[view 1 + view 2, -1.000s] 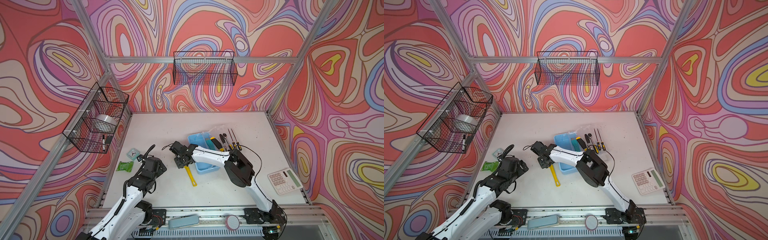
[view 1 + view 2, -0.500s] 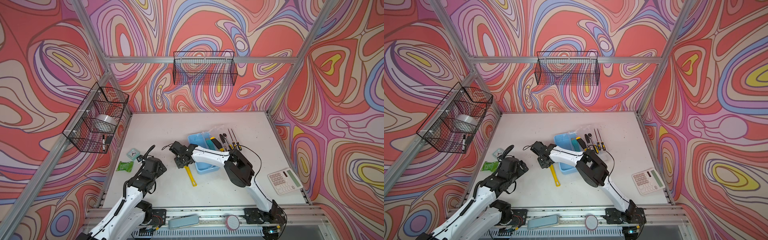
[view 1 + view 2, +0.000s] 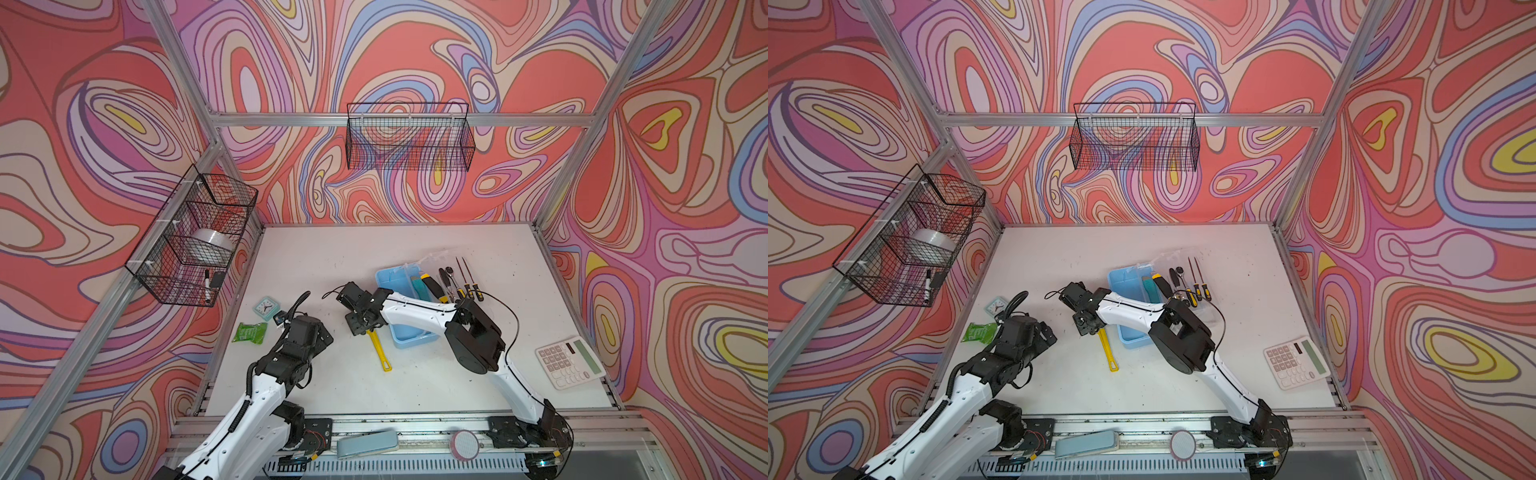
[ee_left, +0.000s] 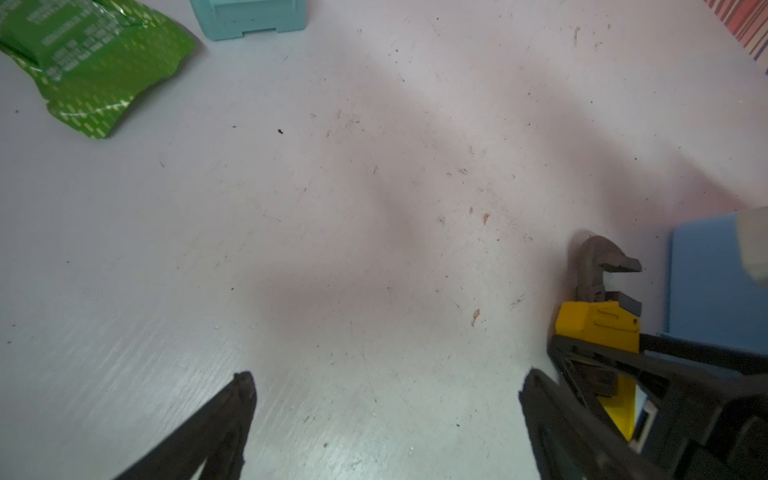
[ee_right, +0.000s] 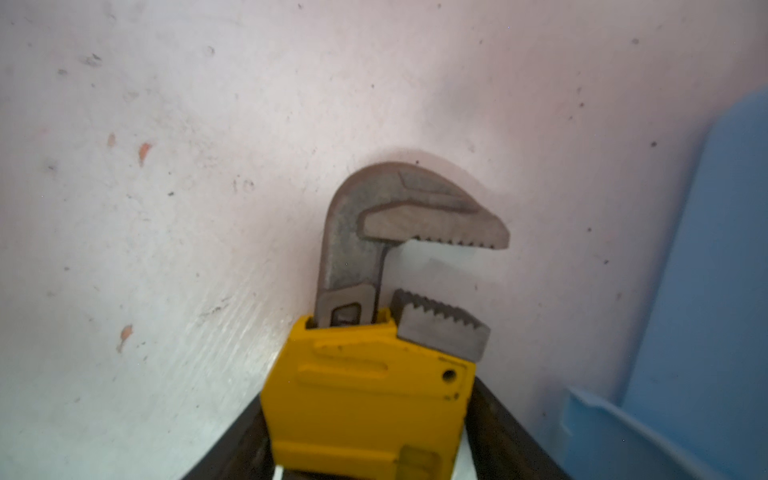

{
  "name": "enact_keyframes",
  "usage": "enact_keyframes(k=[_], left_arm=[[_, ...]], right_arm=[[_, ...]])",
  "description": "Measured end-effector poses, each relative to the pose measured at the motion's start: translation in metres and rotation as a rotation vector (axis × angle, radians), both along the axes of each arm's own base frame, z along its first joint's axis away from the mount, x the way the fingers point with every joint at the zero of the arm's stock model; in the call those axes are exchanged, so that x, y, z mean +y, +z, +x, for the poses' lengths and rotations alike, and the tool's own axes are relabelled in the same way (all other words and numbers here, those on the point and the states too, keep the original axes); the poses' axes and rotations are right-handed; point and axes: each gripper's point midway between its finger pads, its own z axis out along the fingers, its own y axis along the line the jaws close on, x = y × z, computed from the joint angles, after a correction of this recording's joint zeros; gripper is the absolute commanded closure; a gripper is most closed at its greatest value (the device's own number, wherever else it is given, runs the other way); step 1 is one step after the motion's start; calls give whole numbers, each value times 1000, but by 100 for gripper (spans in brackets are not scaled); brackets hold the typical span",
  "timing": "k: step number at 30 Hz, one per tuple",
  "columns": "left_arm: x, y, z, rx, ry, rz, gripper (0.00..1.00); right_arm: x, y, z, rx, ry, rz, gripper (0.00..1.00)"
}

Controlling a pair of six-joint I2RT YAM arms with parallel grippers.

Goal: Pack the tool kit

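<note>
**On the worktop (image 3: 332,257): one open blue box, one wrench**

The tool kit (image 3: 392,280), a light blue box, lies open at mid-worktop, its clear lid folded back. The right tool (image 3: 361,326) straddles the single yellow wrench (image 3: 380,351) just beside it; I cannot tell whether it is pinching. Only the right wrist view shows the teeth on the wrench's grey head. The left tool (image 4: 386,382) is spread.

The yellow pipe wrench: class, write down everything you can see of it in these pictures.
The yellow pipe wrench has a painted yellow body, chipped in places, and grey, worn-looking toothed metal jaws: a hooked upper one and a short lower one, with a gap between. Its slim yellow handle ends in a hanging hole. It lies flat on the white table, beside the light blue tool kit. The right gripper straddles its head end; whether it grips is unclear.
</note>
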Motion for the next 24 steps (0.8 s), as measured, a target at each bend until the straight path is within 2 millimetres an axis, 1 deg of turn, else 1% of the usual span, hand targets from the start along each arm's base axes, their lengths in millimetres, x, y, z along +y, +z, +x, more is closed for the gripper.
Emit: enact_keyframes(k=[3, 7, 12, 14, 16, 24], left_arm=[[0, 0, 0, -3, 0, -1, 0], [0, 0, 0, -2, 1, -1, 0], [0, 0, 0, -2, 1, -1, 0], [0, 0, 0, -4, 1, -2, 0], [0, 0, 0, -5, 1, -2, 0], [0, 0, 0, -6, 6, -6, 0]], right_arm=[[0, -1, 2, -8, -8, -4, 26], [5, -1, 6, -18, -16, 3, 33], [6, -1, 7, -23, -25, 6, 49], [6, -1, 8, -24, -25, 6, 58], [6, -1, 8, -24, -25, 6, 64], [7, 1, 8, -26, -20, 9, 90]])
